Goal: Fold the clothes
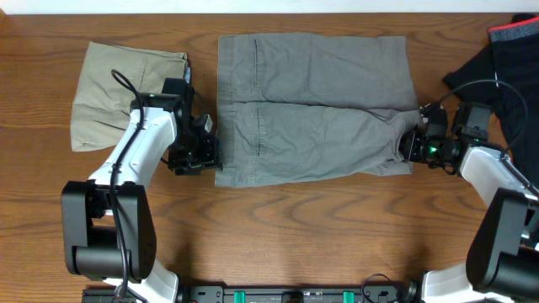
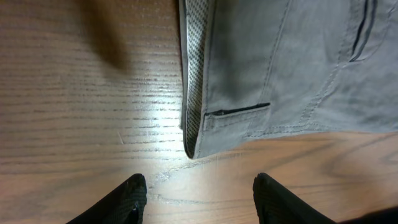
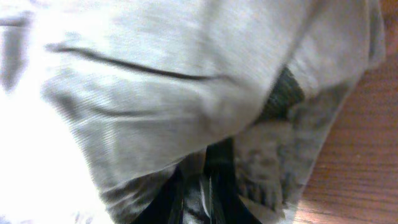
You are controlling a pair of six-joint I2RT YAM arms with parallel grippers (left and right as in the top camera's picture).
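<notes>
Mid-grey shorts (image 1: 312, 109) lie flat across the middle of the table, with the waistband on the left and the leg hems on the right. My left gripper (image 1: 205, 156) hovers just off the lower left waistband corner. In the left wrist view that gripper (image 2: 199, 186) is open over bare wood, and the grey shorts' corner (image 2: 249, 118) lies just beyond its fingertips. My right gripper (image 1: 410, 145) is at the lower right hem. The right wrist view shows this gripper (image 3: 202, 180) closed narrowly on a bunched fold of the grey shorts (image 3: 155, 93).
Folded beige shorts (image 1: 118, 93) lie at the far left, behind my left arm. A black garment with red trim (image 1: 505, 59) sits at the far right, beside my right arm. Bare wooden tabletop (image 1: 303, 227) runs along the front.
</notes>
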